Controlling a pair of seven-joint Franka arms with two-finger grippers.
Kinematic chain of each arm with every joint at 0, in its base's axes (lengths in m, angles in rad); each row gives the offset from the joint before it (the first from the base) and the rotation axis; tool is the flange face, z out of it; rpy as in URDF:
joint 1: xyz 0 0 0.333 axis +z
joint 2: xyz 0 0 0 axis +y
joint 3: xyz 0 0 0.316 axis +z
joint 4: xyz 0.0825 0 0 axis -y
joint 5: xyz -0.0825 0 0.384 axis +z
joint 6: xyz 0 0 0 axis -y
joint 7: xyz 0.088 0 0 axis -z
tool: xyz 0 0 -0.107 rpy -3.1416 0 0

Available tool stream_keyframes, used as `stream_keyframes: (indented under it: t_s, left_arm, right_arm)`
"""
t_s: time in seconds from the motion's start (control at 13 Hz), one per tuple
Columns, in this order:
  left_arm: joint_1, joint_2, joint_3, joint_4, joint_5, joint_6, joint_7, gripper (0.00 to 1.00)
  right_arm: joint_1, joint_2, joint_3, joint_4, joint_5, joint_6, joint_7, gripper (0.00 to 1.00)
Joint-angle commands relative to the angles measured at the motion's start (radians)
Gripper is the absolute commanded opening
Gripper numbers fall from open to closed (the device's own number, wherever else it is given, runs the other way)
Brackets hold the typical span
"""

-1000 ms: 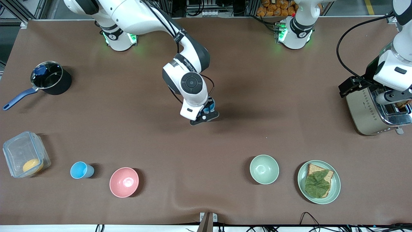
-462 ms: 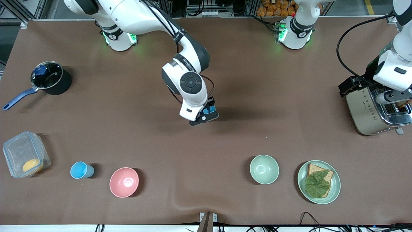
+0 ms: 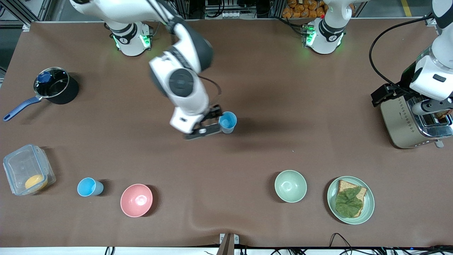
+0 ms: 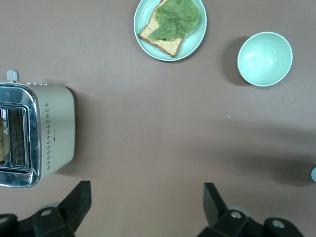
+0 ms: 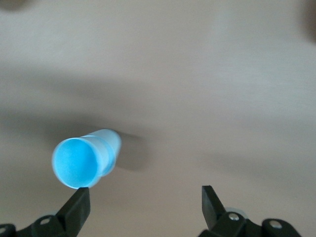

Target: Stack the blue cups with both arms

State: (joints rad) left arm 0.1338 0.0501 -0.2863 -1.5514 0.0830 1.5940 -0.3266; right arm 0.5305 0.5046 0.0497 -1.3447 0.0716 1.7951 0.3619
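One blue cup (image 3: 227, 122) stands upright on the table's middle; the right wrist view shows this cup (image 5: 84, 160) from above, beside one fingertip and outside the jaws. My right gripper (image 3: 210, 123) hangs open just beside it, toward the right arm's end, with nothing between its fingers (image 5: 79, 202). A second blue cup (image 3: 90, 187) stands nearer the front camera at the right arm's end, between a clear box and the pink bowl. My left gripper (image 4: 146, 191) waits open and empty over bare table beside the toaster.
A dark pot (image 3: 55, 86) with a blue handle and a clear box (image 3: 28, 173) sit at the right arm's end. The pink bowl (image 3: 136, 200), pale green bowl (image 3: 290, 186) and sandwich plate (image 3: 368, 209) line the front. The toaster (image 3: 407, 122) stands at the left arm's end.
My right gripper opened, let go of the blue cup and drew up and away toward the right arm's end. The cup now stands free on the table. The left arm has not moved.
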Motion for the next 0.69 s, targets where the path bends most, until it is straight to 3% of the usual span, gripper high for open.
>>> stream_keyframes:
  t_s: [0.0,0.31,0.62]
  left_arm:
    - [0.004,-0.004,0.001,0.005,-0.022,-0.014,0.026,1.00]
    - [0.003,-0.004,0.001,0.008,-0.022,-0.014,0.023,1.00]
    - [0.001,-0.009,0.001,0.008,-0.022,-0.014,0.023,1.00]
  right_arm:
    - [-0.146,-0.098,0.019,-0.037,-0.015,-0.092,-0.073,1.00]
    - [-0.355,-0.243,0.025,-0.126,-0.015,-0.168,-0.262,1.00]
    - [-0.483,-0.400,0.027,-0.186,-0.012,-0.248,-0.366,1.00]
